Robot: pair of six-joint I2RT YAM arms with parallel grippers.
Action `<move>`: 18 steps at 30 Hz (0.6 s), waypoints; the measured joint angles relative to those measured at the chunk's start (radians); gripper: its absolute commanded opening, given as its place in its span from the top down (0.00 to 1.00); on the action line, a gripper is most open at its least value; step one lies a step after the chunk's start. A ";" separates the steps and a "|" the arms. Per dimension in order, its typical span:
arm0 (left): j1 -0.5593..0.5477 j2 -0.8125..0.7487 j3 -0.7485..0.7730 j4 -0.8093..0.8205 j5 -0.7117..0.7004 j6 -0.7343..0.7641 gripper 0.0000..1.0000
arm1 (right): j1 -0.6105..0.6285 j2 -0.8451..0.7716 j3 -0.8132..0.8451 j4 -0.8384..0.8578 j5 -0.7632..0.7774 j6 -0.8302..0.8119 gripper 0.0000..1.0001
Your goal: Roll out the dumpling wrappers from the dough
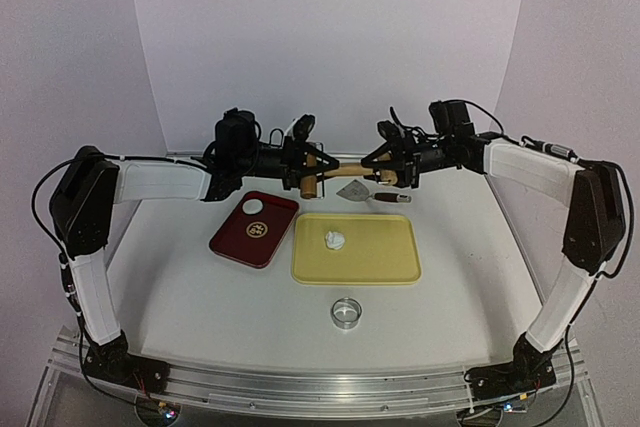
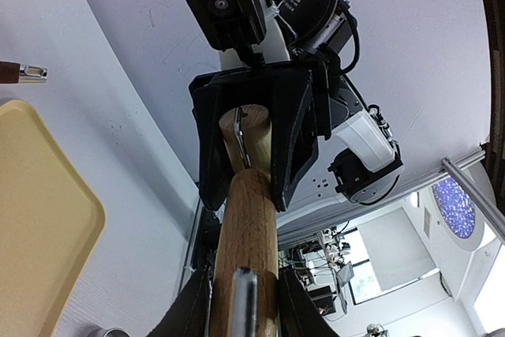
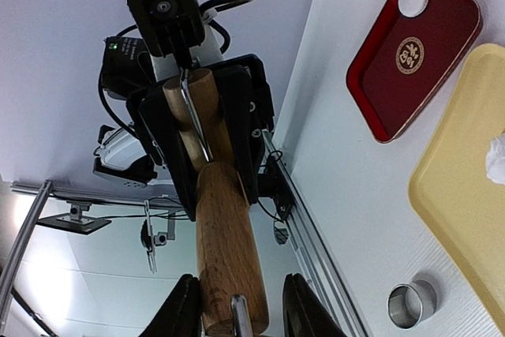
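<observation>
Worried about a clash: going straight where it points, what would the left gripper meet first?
Likely the right gripper, facing it on the far handle of the wooden rolling pin both hold.

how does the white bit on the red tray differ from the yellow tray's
The dumpling wrapper on the red tray is a flat round disc; the dough on the yellow tray is a lumpy blob. The wrapper lies in a corner, the dough nearer its tray's middle. Both are white.
</observation>
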 measured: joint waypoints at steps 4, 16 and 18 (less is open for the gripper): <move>-0.003 0.003 0.001 -0.035 -0.020 0.029 0.34 | 0.001 -0.021 -0.022 0.007 0.024 0.006 1.00; 0.044 -0.091 -0.032 -0.570 -0.431 0.231 0.23 | -0.084 -0.133 -0.143 -0.066 0.308 0.044 1.00; 0.045 -0.113 -0.031 -0.641 -0.491 0.251 0.30 | -0.087 -0.133 -0.150 -0.089 0.350 0.052 1.00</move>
